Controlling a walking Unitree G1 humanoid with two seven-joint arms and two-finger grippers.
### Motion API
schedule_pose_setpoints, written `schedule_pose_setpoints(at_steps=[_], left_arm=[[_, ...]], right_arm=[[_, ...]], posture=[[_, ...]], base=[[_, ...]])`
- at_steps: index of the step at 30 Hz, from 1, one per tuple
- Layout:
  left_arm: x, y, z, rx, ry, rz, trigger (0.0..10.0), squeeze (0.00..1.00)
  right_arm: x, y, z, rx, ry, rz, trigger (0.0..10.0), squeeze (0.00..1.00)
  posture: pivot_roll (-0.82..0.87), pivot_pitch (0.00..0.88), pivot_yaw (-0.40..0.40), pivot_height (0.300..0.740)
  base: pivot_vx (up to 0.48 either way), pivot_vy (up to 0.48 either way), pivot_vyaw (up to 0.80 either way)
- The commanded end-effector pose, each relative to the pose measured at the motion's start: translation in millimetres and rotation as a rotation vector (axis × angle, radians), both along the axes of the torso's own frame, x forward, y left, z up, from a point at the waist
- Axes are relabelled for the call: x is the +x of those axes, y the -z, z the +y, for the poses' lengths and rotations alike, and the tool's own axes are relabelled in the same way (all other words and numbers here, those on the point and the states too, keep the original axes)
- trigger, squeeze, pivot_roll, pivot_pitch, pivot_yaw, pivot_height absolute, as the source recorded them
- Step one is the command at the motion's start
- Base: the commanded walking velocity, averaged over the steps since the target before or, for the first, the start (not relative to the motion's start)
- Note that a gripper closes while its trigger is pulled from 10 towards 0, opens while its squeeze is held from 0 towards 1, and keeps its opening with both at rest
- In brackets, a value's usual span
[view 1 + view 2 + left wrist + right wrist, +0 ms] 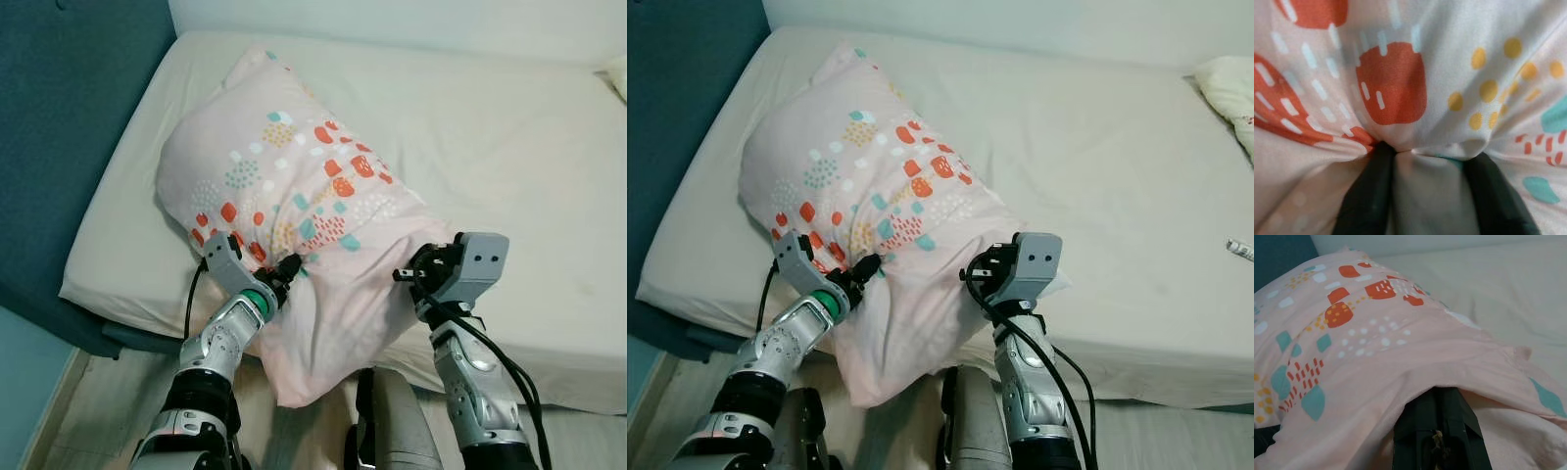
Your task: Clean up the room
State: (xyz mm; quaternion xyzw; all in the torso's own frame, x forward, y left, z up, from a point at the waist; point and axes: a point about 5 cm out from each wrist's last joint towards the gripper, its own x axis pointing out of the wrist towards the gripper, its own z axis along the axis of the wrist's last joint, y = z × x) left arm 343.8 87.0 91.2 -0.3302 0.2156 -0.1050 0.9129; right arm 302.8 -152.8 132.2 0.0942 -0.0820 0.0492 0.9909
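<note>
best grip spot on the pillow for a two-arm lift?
Probably the near end of the pillow, approached from the bed's foot edge: slack fabric overhangs and bunches there. The left gripper pinches a fold; the right gripper sits under the hem.

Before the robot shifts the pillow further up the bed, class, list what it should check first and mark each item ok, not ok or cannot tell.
1. Left gripper pinches pillow fabric: ok.
2. Right gripper holds cloth: cannot tell, its fingers go under the pillowcase edge.
3. Pillow fully on the bed: not ok, its near end hangs over the edge.
4. Bare sheet beyond the pillow: ok.
5. Second pillow at the far right corner lies apart: ok.
</note>
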Motion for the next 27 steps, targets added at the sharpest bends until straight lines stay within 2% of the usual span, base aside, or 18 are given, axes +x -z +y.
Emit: schedule_pose_setpoints(at_steps=[1,2,5,6,8,10,12,14,15,16,17,18,20,21,24,25,26,27], left_arm=[[-8.8,19,-2.6,0.095,0.023,0.095,0.0,0.00],[-8.8,19,-2.6,0.095,0.023,0.095,0.0,0.00],[-5.4,14,5.5,0.212,-0.008,0.051,0.0,0.00],[-5.4,14,5.5,0.212,-0.008,0.051,0.0,0.00],[-2.0,4,12.0,0.289,-0.040,-0.008,0.0,0.00],[6.9,-20,23.1,0.397,-0.122,-0.118,0.0,0.00],[6.9,-20,23.1,0.397,-0.122,-0.118,0.0,0.00],[10.3,-30,27.5,0.433,-0.163,-0.154,0.0,0.00],[29.5,-97,42.9,0.558,-0.269,-0.422,0.0,0.00],[29.5,-97,42.9,0.558,-0.269,-0.422,0.0,0.00],[35.6,-126,47.6,0.579,-0.302,-0.515,0.0,0.00],[35.6,-126,47.6,0.579,-0.302,-0.515,0.0,0.00],[43.8,-168,53.7,0.623,-0.330,-0.655,0.0,0.00],[43.8,-168,53.7,0.623,-0.330,-0.655,0.0,0.00],[54.7,-226,56.9,0.820,-0.308,-0.862,0.0,0.00],[54.7,-226,56.9,0.820,-0.308,-0.862,0.0,0.00],[56.5,-238,56.2,0.903,-0.300,-0.916,0.0,0.00],[56.5,-238,56.2,0.903,-0.300,-0.916,0.0,0.00]], right_arm=[[-2.2,3,-2.6,0.001,0.013,0.011,10.0,0.00],[-2.2,3,-2.6,0.001,0.013,0.011,10.0,0.00],[-2.3,3,-2.6,0.001,0.014,0.011,10.0,0.00],[-2.3,3,-2.6,0.001,0.014,0.011,10.0,0.00],[-2.2,3,-2.7,0.001,0.015,0.011,10.0,0.00],[-2.0,2,-3.8,0.000,0.019,0.008,10.0,0.00],[-2.0,2,-3.8,0.000,0.019,0.008,10.0,0.00],[-1.8,2,-4.3,0.000,0.021,0.007,10.0,0.00],[1.6,-9,-5.5,-0.018,0.017,-0.030,10.0,0.00],[1.6,-9,-5.5,-0.018,0.017,-0.030,10.0,0.00],[3.7,-14,-4.3,-0.027,-0.002,-0.044,10.0,0.00],[3.7,-14,-4.3,-0.027,-0.002,-0.044,10.0,0.00],[7.0,-20,2.1,-0.041,-0.067,-0.060,10.0,0.00],[7.0,-20,2.1,-0.041,-0.067,-0.060,10.0,0.00],[8.6,-20,13.5,-0.048,-0.140,-0.062,10.0,0.00],[8.6,-20,13.5,-0.048,-0.140,-0.062,10.0,0.00],[8.2,-18,15.8,-0.047,-0.144,-0.058,10.0,0.00],[8.2,-18,15.8,-0.047,-0.144,-0.058,10.0,0.00]], posture=[[-0.09,0.153,0.025,0.596],[-0.09,0.153,0.025,0.596],[-0.09,0.155,0.026,0.596],[-0.09,0.155,0.026,0.596],[-0.09,0.158,0.026,0.596],[-0.09,0.160,0.026,0.596],[-0.09,0.160,0.026,0.596],[-0.09,0.160,0.026,0.596],[-0.08,0.160,0.029,0.596],[-0.08,0.160,0.029,0.596],[-0.08,0.159,0.030,0.596],[-0.08,0.159,0.030,0.596],[-0.07,0.156,0.033,0.596],[-0.07,0.156,0.033,0.596],[-0.07,0.148,0.034,0.596],[-0.07,0.148,0.034,0.596],[-0.07,0.148,0.035,0.596],[-0.07,0.148,0.035,0.596]], base=[[0.000,0.000,0.00],[0.000,0.000,0.00],[0.000,0.000,0.00],[0.000,0.000,0.00],[0.000,0.000,0.00],[0.000,0.000,0.00],[0.000,0.000,0.00],[0.000,0.000,0.00],[0.000,0.000,0.00],[0.000,0.000,0.00],[0.000,0.000,0.00],[0.000,0.000,0.00],[0.000,0.000,0.00],[0.000,0.000,0.00],[0.000,0.000,0.00],[0.000,0.000,0.00],[0.000,0.000,0.00],[0.000,0.000,0.00]])
